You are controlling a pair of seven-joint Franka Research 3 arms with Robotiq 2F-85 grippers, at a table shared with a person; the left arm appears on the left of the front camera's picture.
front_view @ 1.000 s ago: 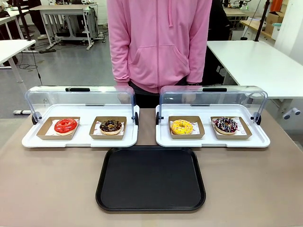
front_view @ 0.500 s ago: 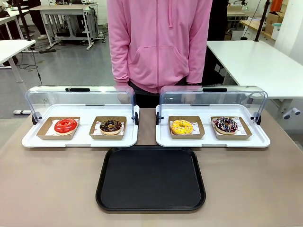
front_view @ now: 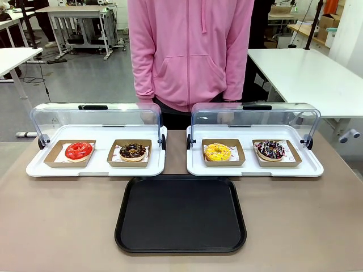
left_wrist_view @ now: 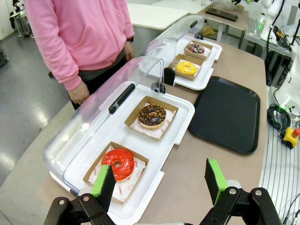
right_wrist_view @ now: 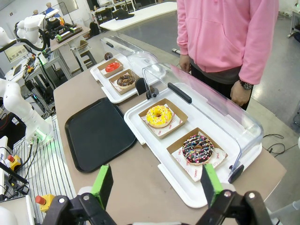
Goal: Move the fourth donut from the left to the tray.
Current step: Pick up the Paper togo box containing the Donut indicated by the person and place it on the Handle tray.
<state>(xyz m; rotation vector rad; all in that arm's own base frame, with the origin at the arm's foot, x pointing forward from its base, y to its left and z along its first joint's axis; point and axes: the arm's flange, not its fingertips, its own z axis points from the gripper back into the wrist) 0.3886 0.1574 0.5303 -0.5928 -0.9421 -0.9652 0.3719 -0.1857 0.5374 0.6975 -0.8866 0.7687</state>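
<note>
The fourth donut (front_view: 271, 149), dark chocolate icing with pink and white sprinkles, lies in a brown cardboard holder at the right end of the right white tray (front_view: 309, 170). In the right wrist view the same donut (right_wrist_view: 197, 149) sits just ahead of my open right gripper (right_wrist_view: 154, 186). The black tray (front_view: 180, 213) lies bare at the table's near middle, and appears as the black tray (right_wrist_view: 99, 132) and the black tray (left_wrist_view: 227, 112). My left gripper (left_wrist_view: 160, 180) is open above the table's left end, with the far donut (left_wrist_view: 196, 48) small in the distance.
A yellow donut (front_view: 218, 152) shares the right white tray. The left white tray (front_view: 96, 169) holds a red donut (front_view: 78, 150) and a crumb-topped chocolate donut (front_view: 133, 151). Both clear domed lids (front_view: 254, 116) stand open at the back. A person in a pink hoodie (front_view: 190, 51) stands behind.
</note>
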